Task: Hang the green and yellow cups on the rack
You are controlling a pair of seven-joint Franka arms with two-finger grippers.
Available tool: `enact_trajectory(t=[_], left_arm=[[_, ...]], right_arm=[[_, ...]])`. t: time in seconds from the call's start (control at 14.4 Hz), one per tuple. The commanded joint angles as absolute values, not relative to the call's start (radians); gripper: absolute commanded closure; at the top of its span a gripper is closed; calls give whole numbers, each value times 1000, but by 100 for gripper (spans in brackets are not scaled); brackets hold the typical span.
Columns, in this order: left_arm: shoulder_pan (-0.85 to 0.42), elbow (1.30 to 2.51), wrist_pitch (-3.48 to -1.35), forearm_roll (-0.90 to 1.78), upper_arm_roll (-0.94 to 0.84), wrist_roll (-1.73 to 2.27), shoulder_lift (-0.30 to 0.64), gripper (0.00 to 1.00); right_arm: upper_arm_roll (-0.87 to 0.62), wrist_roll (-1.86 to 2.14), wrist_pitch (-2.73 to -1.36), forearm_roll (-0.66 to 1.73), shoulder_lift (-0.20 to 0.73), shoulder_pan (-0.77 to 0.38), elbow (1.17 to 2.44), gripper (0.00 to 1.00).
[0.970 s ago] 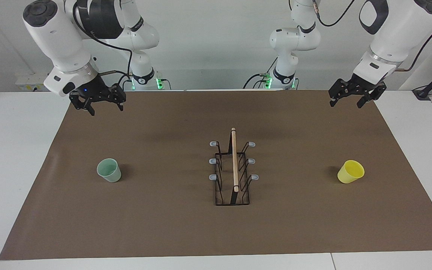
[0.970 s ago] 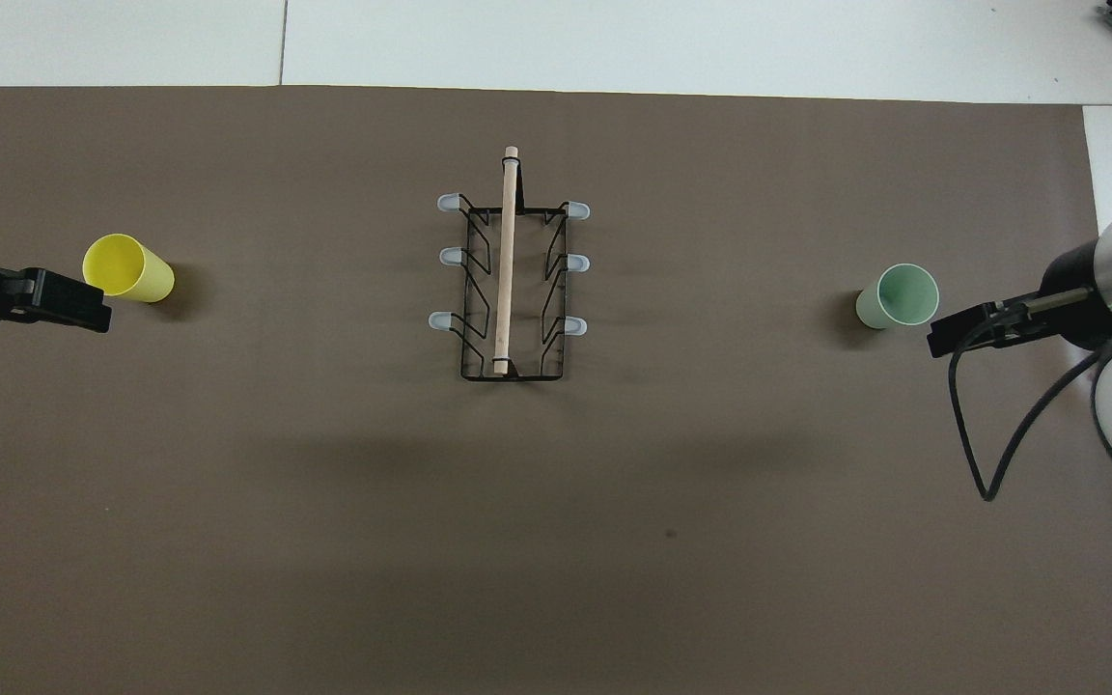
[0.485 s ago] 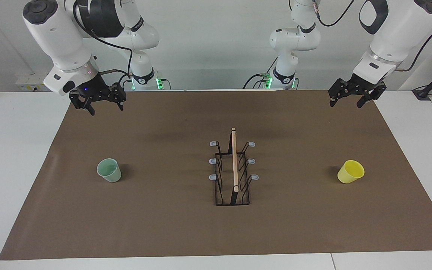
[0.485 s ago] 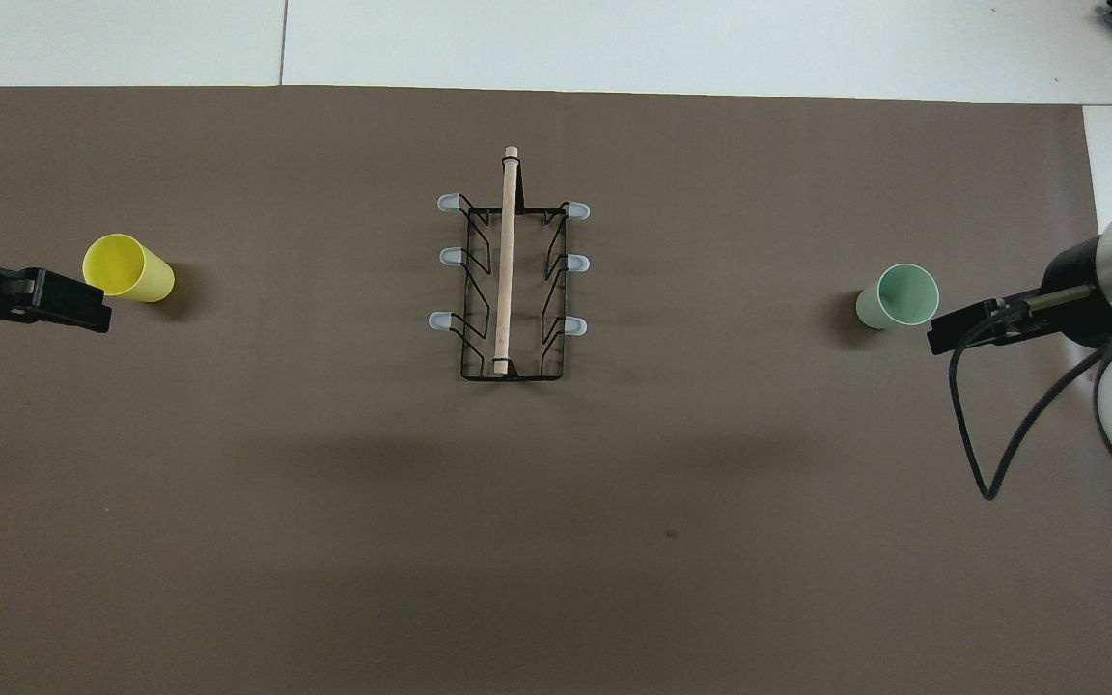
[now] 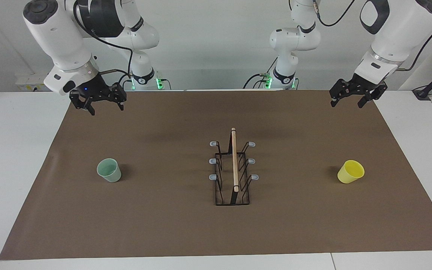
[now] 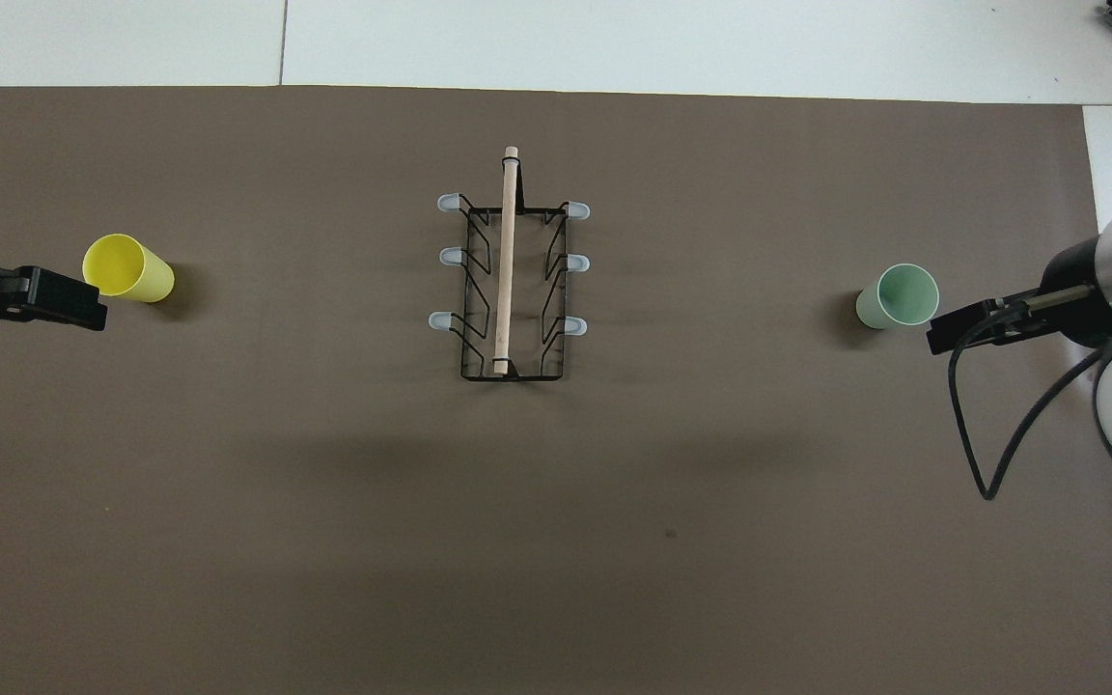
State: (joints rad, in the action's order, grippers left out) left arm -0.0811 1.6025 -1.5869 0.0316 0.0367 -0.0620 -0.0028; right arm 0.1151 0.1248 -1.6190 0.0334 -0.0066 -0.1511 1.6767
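The left gripper (image 5: 346, 101) has crept slightly toward the table's end (barely).

Both arms hang raised and bent with wrists pointing down, the left gripper (image 5: 347, 99) at about two o'clock in the facing view and the right gripper (image 5: 98, 104) at about ten o'clock, each with fingers spread apart, holding nothing.

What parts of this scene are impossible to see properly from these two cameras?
- Left gripper, overhead view: the picture's edge cuts off most of its arm.
- Right gripper, overhead view: only one dark tip shows in front of its own arm.
- Green cup and yellow cup: their undersides rest hidden on the brown mat in both views.
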Motion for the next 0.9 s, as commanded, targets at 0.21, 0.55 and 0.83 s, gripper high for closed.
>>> enact_trajectory(t=[0.21, 0.55, 0.83], left_arm=[[-14, 1649, -1631, 122, 43, -43, -25, 0], [11, 1654, -1660, 184, 43, 144, 8, 0], [92, 1643, -1664, 284, 43, 290, 72, 0]], right_arm=[[107, 109, -1615, 37, 3, -137, 1661, 0], [107, 109, -1617, 37, 3, -137, 1661, 0], [106, 109, -1617, 37, 3, -135, 1661, 0]])
